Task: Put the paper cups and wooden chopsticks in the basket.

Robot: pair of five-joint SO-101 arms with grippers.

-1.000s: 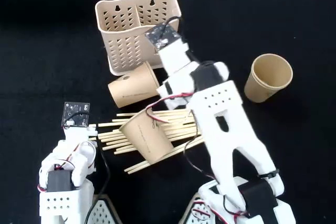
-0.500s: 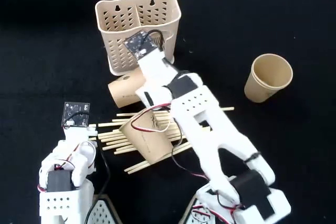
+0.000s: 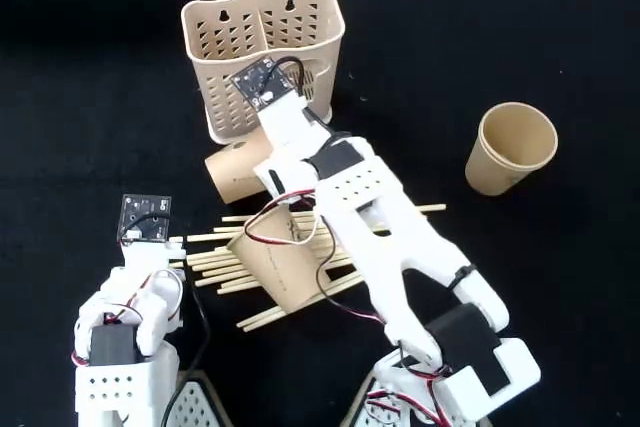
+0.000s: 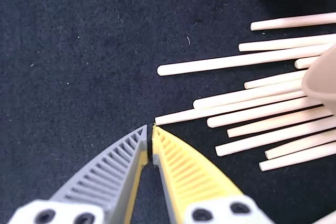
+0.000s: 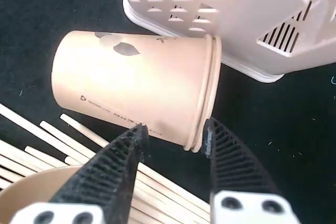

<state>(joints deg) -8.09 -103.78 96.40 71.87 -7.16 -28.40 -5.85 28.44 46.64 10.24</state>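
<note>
Progress nil: the basket (image 3: 262, 47) holds nothing I can see. On the table (image 3: 80, 97), one lying cup (image 5: 131, 82) sits just beside the basket's foot, a second cup (image 3: 280, 267) lies atop the chopsticks (image 3: 215, 262), and a third cup (image 3: 512, 147) stands well apart. The right gripper (image 5: 173, 132) hangs over the lying cup's rim end, jaws spread and not pinching it; the left gripper (image 4: 152, 129) sits by the chopstick ends, jaws pressed together, empty. Room is tight at that rim, with basket wall on one side and chopsticks on the other, while bare table lies open between basket and third cup.
</note>
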